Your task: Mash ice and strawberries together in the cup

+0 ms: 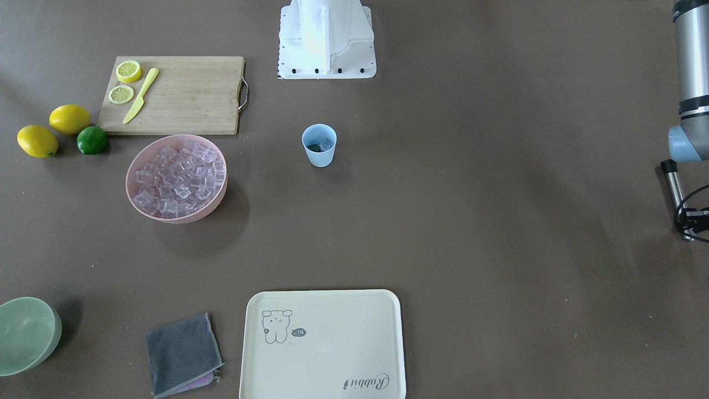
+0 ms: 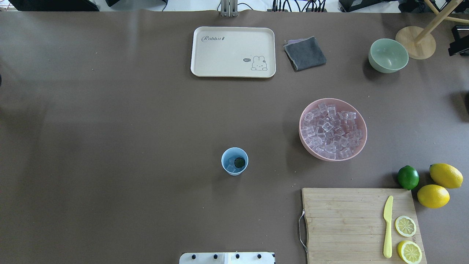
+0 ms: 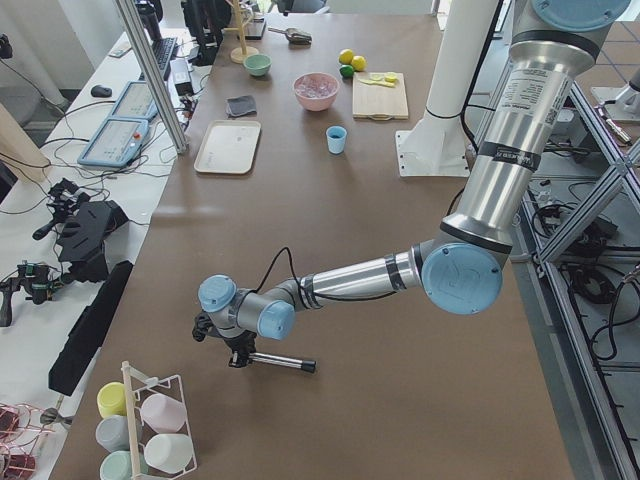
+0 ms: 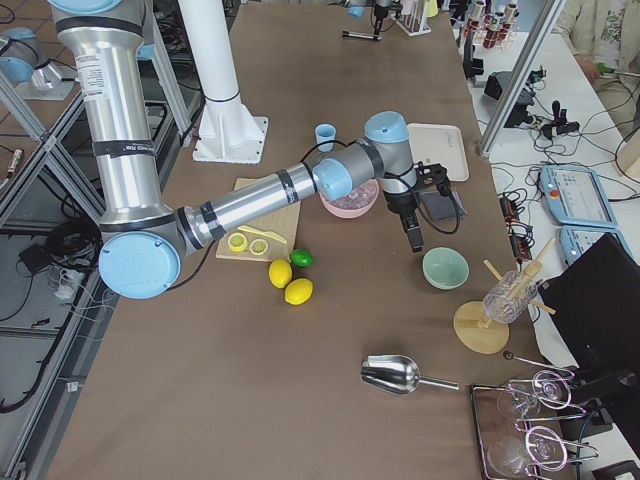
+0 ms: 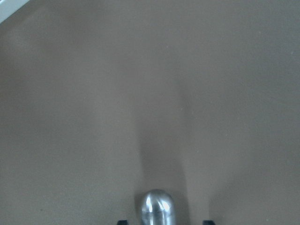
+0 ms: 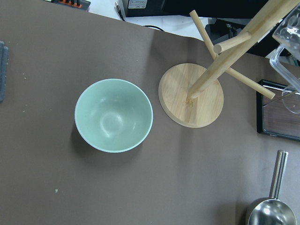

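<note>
1. The cup stands upright near the middle of the table in the overhead view.
2. Cup contents: one dark strawberry lies toward the 3 o'clock side. Clear ice lies toward 8 o'clock. Both sit low in the cup.
3. The pink bowl sits between 2 and 3 o'clock of the cup, apart from it, heaped with more ice cubes.
4. The left end effector is closed on a metal rod, held roughly level above the table. It is at the table end on the robot's left, well apart from the cup and at the 3 o'clock edge of the front-facing view. The left wrist view shows only the rod's rounded tip over bare table.
5. The right end effector hangs above the table near the pale green bowl. I cannot tell whether it is open or closed.
6. In the right wrist view, a wooden stand base lies at 2 o'clock of the pale green bowl. A metal scoop lies at 4 o'clock.
7. In the overhead view, taken from the cup, the tray is at 12 o'clock. The cutting board is at 4 o'clock, carrying a yellow knife and two lemon slices.
8. A lime and two lemons lie just beside the board's far right corner.
</note>
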You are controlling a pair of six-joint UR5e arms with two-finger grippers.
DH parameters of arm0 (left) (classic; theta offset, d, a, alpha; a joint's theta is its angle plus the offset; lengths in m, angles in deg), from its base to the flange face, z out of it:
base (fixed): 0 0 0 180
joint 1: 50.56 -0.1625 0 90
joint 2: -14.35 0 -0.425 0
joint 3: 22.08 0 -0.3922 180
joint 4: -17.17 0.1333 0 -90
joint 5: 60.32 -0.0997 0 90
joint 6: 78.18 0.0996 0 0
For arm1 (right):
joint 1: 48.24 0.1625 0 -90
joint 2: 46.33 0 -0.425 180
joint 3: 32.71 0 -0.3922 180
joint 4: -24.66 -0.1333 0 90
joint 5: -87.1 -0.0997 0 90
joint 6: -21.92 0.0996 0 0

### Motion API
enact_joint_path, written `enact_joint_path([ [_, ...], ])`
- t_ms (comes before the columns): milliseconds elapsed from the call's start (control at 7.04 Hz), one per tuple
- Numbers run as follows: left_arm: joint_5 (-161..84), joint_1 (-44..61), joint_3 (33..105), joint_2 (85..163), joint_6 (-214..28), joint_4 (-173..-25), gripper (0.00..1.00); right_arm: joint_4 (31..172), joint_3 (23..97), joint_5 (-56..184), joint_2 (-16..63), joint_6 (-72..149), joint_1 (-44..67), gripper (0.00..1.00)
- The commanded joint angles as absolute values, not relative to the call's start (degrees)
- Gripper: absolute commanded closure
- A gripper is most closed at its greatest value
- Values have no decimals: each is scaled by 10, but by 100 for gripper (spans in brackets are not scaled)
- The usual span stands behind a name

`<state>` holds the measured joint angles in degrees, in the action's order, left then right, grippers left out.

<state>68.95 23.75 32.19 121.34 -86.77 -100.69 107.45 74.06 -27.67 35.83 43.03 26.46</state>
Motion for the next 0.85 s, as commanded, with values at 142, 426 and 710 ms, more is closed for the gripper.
enact_joint_path([
  [142, 733, 277, 369, 1217, -867, -1007, 100, 1075, 742, -275, 358, 430, 265, 0],
  [426, 738, 290, 421, 1236, -872, -1007, 100, 1075, 744, -279, 355, 432, 265, 0],
  [710, 767, 298, 508, 1242, -871, -1013, 100, 1075, 753, -278, 351, 432, 265, 0],
])
